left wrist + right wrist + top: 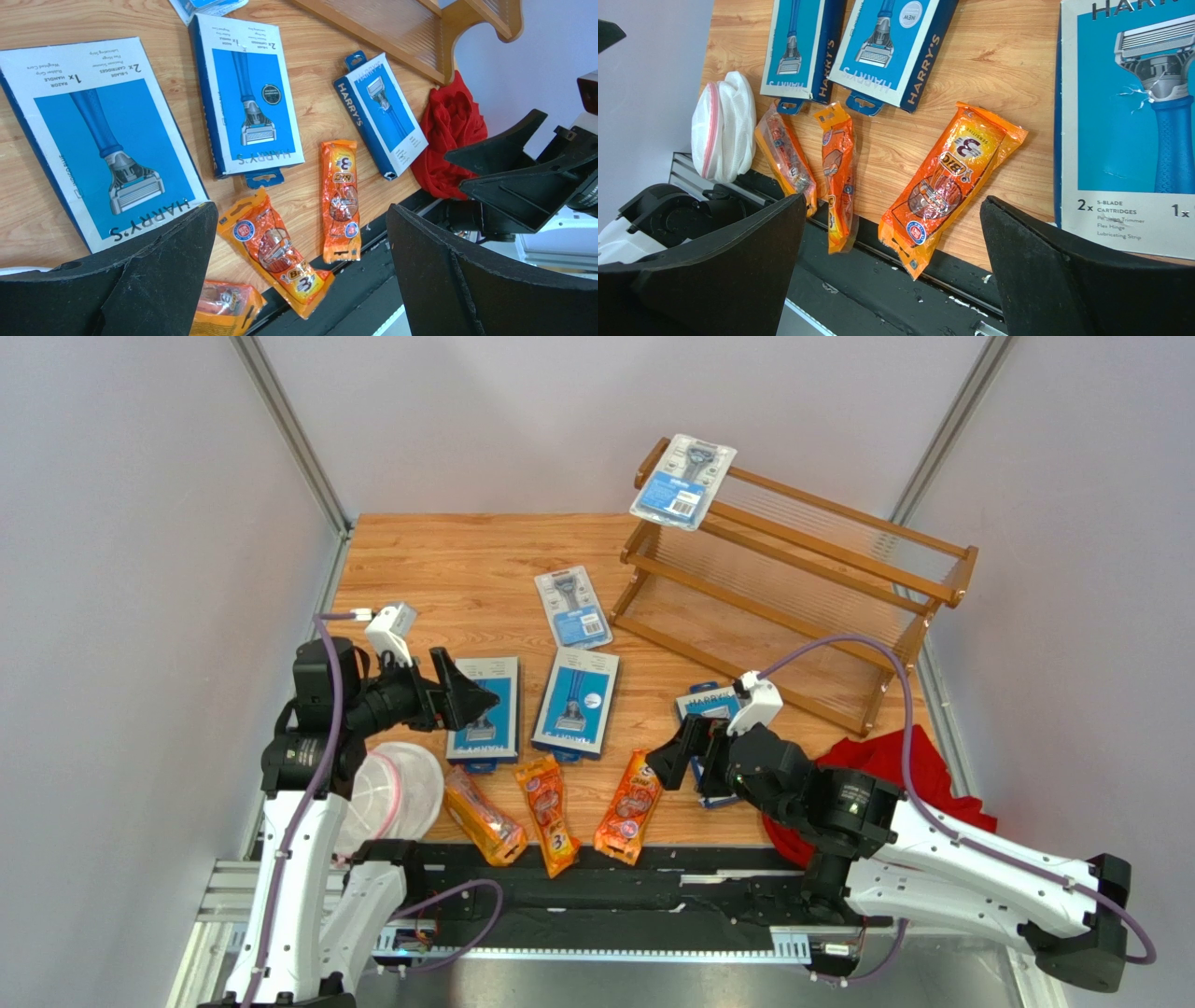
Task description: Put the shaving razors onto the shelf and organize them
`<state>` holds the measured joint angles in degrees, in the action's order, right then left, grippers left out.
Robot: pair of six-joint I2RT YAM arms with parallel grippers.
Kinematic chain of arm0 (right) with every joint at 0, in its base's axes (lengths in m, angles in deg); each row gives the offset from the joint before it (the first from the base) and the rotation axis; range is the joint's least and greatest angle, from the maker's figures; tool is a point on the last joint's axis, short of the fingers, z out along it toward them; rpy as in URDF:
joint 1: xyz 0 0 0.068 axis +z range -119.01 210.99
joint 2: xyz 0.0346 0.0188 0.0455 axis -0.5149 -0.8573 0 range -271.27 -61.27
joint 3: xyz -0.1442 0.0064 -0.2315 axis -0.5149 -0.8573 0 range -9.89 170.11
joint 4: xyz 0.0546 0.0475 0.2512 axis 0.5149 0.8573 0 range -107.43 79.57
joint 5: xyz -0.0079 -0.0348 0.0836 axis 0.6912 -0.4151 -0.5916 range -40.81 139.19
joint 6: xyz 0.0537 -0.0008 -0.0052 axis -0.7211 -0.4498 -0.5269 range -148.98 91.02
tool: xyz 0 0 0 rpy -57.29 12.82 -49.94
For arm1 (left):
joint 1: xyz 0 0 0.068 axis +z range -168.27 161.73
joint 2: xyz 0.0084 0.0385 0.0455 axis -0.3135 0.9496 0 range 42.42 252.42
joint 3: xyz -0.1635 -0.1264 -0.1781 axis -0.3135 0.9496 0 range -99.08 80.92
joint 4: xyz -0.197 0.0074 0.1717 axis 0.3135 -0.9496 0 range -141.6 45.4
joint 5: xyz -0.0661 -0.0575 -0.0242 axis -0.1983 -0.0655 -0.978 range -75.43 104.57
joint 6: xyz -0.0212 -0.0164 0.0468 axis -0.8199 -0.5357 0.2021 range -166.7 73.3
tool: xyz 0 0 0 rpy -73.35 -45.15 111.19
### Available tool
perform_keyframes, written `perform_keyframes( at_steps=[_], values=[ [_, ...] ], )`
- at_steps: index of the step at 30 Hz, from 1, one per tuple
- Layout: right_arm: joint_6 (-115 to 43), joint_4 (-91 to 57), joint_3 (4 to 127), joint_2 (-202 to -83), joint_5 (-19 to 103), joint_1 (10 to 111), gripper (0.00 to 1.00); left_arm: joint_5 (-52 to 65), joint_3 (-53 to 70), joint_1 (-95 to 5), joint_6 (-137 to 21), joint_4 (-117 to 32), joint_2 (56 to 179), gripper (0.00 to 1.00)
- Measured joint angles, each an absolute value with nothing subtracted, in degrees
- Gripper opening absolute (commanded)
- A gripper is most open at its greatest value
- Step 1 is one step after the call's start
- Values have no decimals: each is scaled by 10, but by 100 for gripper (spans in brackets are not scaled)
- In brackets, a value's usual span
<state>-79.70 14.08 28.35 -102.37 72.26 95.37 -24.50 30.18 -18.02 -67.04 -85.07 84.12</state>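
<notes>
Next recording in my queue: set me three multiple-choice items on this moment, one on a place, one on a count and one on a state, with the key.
1. Where on the shelf does the one blister pack rest?
A. top tier, at the left end in the top view
B. lower tier, in the middle
C. lower tier, at the right end

2. How many orange bags lie on the table?
A. two
B. three
C. five

3. How do the left gripper and the right gripper stand?
A. both open, holding nothing
B. both shut, empty
C. left shut, right open

Key:
1 A, the pack lies across the top tier's left end.
2 B, three bags lie in a row at the table's near edge.
3 A, each wrist view shows the jaws wide apart and gripping nothing.
</notes>
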Motion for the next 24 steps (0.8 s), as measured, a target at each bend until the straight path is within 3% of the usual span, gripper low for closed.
perform_keyframes(
  at_steps=[14,22,24],
  values=[
    [-780,163,287,-992,725,954,100,-158,272,-183,-720,-852,933,99],
    [-769,163,283,-992,715,954,100,-89,163,-251,-724,-862,1073,98],
    [-767,163,283,-991,714,954,100,-73,135,-266,-725,-863,1111,94]
  ],
)
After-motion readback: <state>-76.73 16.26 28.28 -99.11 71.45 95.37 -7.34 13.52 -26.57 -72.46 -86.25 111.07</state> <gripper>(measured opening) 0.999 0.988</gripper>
